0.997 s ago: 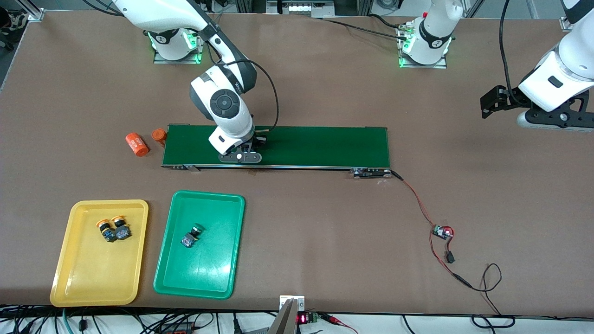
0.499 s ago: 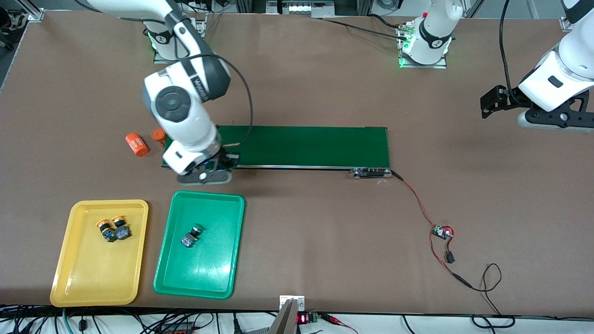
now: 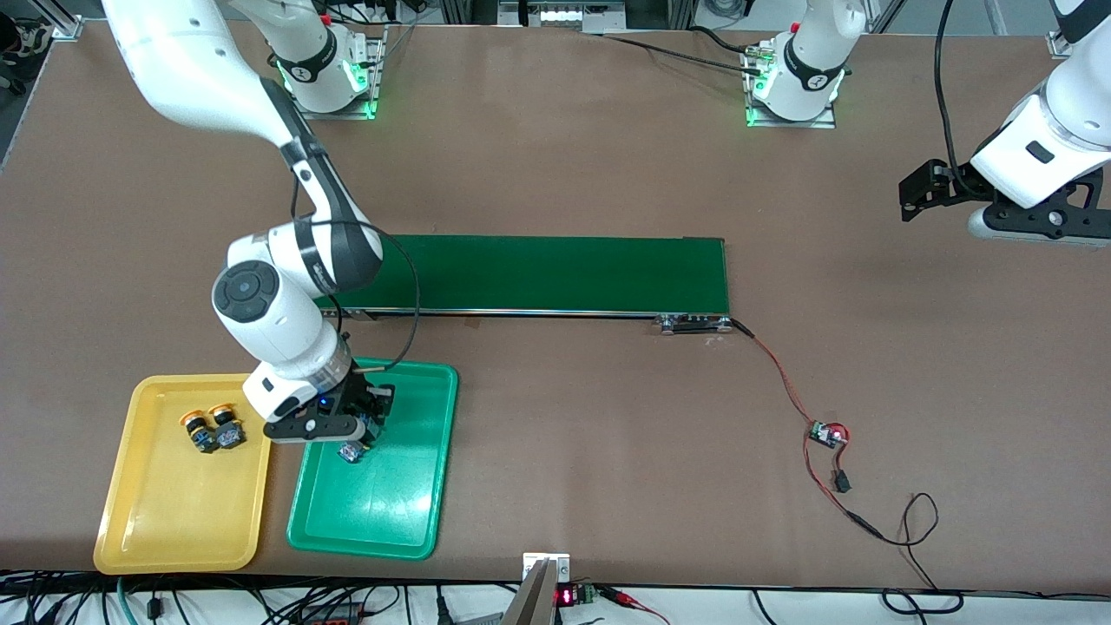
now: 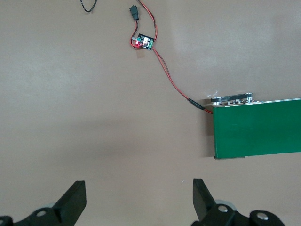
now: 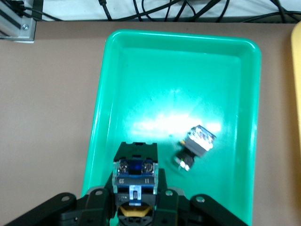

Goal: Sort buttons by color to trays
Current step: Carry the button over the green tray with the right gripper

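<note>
My right gripper (image 3: 364,424) hangs over the end of the green tray (image 3: 408,521) nearest the belt, shut on a blue-black button (image 5: 134,175). The held button's terminal end faces the wrist camera and its cap is hidden. Another button (image 3: 351,451) with a green cap lies in the green tray (image 5: 141,61), close beside the gripper; it shows as the lying button (image 5: 196,142) in the right wrist view. Two yellow-capped buttons (image 3: 213,430) lie together in the yellow tray (image 3: 174,521). My left gripper (image 4: 139,200) waits open and empty above bare table at the left arm's end, far from the trays.
The long dark green conveyor belt (image 3: 555,273) lies across the middle, farther from the front camera than the trays. A red and black wire runs from its end to a small circuit board (image 3: 829,434). Cables lie along the table's front edge.
My right arm has swung from the belt toward the front camera, carrying the button, and now stands over the green tray. The left arm has not moved.
</note>
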